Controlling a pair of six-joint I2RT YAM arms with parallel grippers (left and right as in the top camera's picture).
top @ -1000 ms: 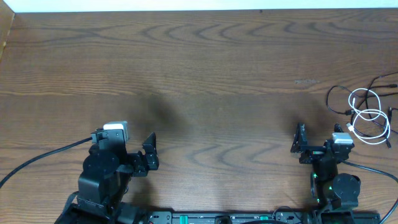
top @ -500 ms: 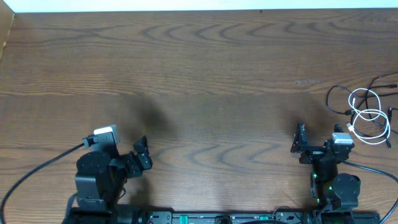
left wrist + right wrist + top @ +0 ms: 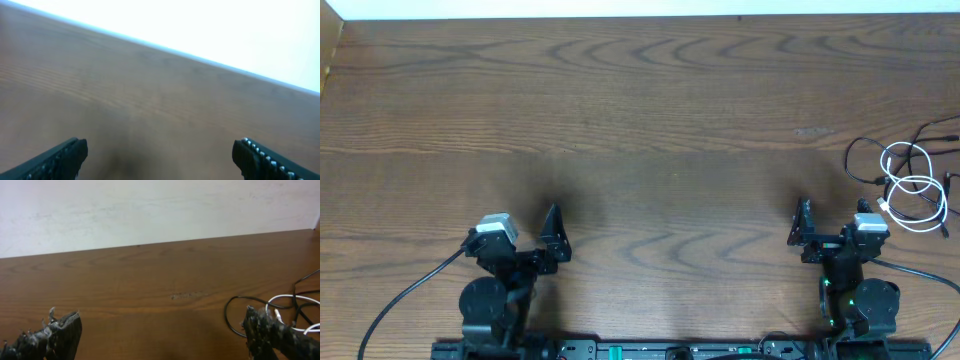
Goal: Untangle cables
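Wood table (image 3: 640, 120); cables (image 3: 910, 185) tangled fwd-right of R gripper (image 3: 161, 332). L gripper (image 3: 160, 150) + R both wide open, empty.

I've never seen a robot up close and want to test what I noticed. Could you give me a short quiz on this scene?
1. Where does the cable tangle lie? A) far left B) middle C) far right of the table
2. True or false: the left tool and the right tool are both open and empty.
3. Fill in: one cable is ___, the others black.
Key: 1 C; 2 true; 3 white.
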